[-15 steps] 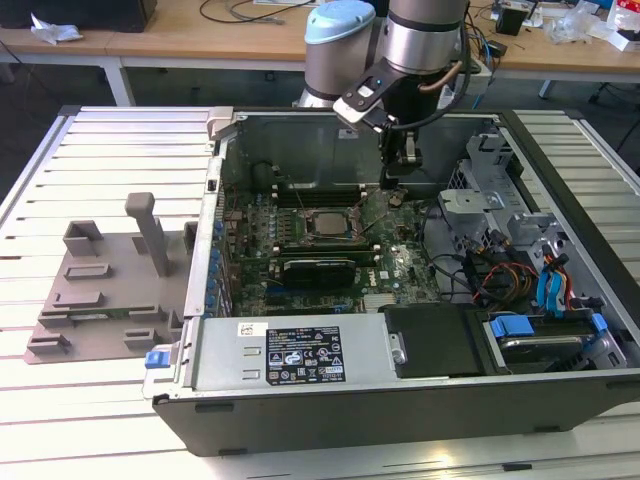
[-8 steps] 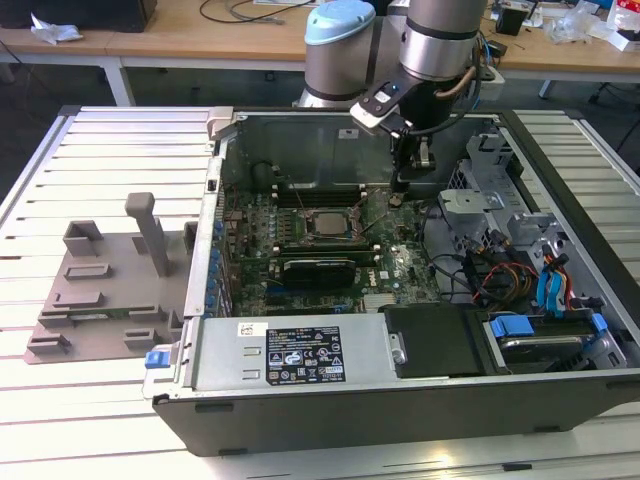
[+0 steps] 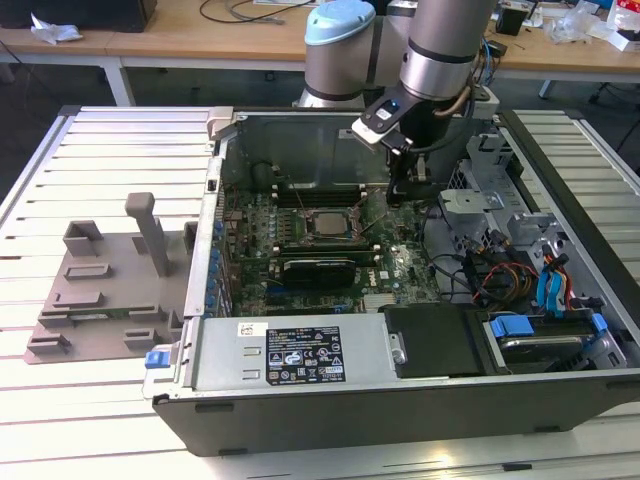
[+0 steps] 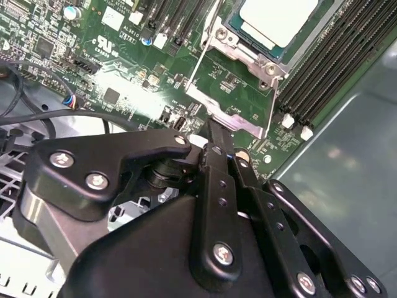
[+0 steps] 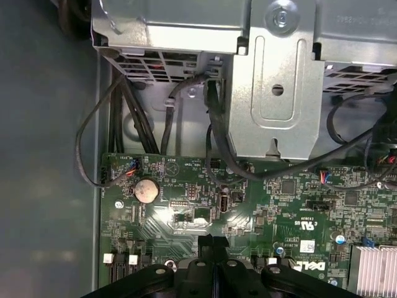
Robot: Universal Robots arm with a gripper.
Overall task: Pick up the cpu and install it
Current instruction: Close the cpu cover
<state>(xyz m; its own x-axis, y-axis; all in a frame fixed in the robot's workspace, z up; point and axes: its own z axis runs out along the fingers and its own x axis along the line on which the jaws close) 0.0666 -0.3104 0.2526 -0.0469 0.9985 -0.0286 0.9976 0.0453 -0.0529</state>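
The cpu is seen lying flat in its socket on the motherboard, inside the open computer case. The gripper is held low, just beside the metal socket frame, which appears to be swung open. Its fingers are pressed together, with nothing seen between them. The step in hand is judged to be securing the seated chip. For that, any push is best kept slow and square on the frame, clear of the chip's top. One cpu, one socket frame, one coin cell and one long black card are counted.
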